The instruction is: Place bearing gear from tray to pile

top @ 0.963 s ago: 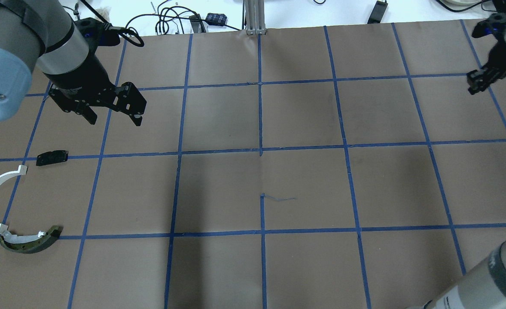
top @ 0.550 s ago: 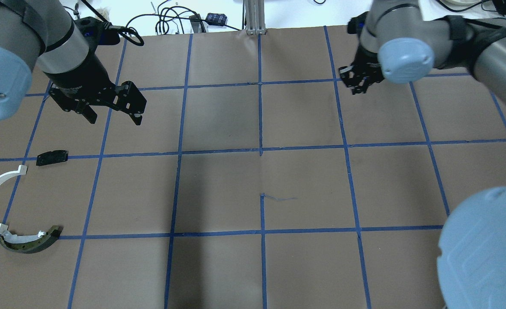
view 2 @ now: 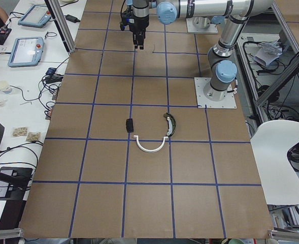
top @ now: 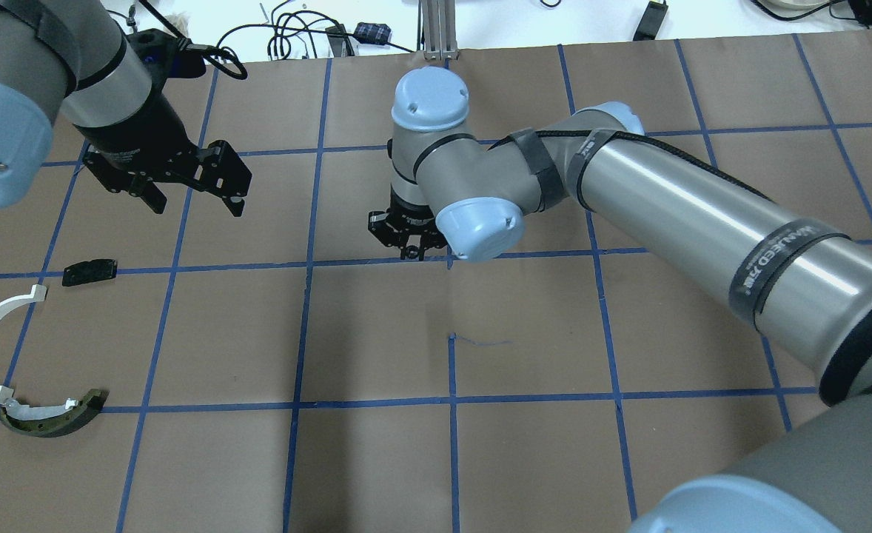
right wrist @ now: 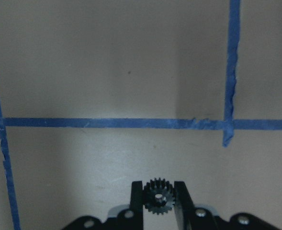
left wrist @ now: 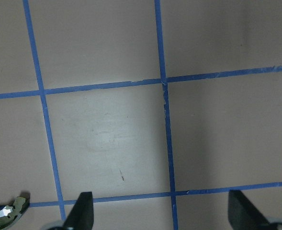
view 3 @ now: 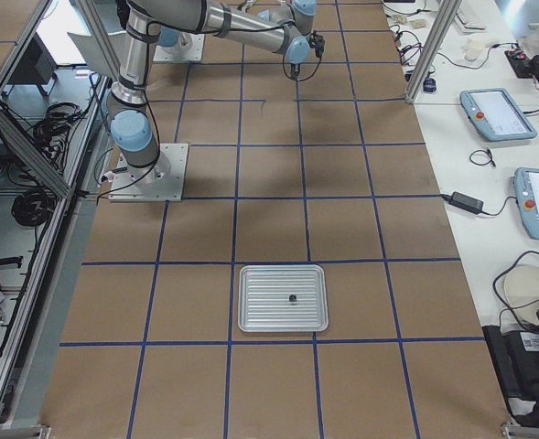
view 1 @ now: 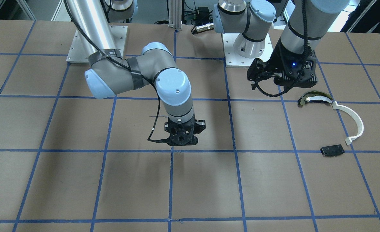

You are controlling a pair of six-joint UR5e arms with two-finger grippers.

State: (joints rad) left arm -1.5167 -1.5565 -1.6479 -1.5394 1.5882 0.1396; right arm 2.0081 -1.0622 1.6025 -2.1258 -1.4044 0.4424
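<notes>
Two opposite toothed flanks of the bearing gear (right wrist: 157, 197) sit pinched in our right gripper (right wrist: 158, 186) over mid-table, well apart from the pile (top: 51, 422). We judge it light, rigid, slip-prone. Our left gripper (top: 198, 206) hangs spread, empty.

Two robot arms work at one table, each with one gripper: the left gripper (top: 198, 207) and the right gripper (top: 409, 252). One bearing gear (right wrist: 158, 196) sits between the right gripper's fingers. One metal tray (view 3: 251, 315) at the right end carries one small dark part (view 3: 291, 298). The pile at the left counts three parts: one white arc (view 1: 359, 125), one dark-and-cream curved piece (top: 51, 426), one black plate (top: 89, 272).
</notes>
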